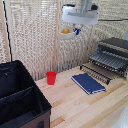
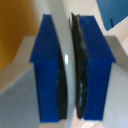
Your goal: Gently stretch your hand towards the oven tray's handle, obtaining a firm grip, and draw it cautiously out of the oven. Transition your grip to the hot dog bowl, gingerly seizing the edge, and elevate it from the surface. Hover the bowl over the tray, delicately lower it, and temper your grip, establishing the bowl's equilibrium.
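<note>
1. The place looked like a robot lab staged as a small kitchen corner, not a real home kitchen.
2. A pale wooden plank surface (image 1: 80, 102) filled the lower part of the frame and carried only a few props.
3. A small toaster oven (image 1: 113, 51) sat at the right edge, its wire rack (image 1: 102, 66) pulled forward.
4. A red cup (image 1: 51, 77) and a dark blue book (image 1: 88, 83) lay near the middle.
5. A woven cream folding screen (image 1: 35, 35) closed off the background in place of a wall.
6. A black fabric bin (image 1: 20, 97) stood in the lower left.
7. A white robot arm (image 1: 81, 14) hung at the top centre.
</note>
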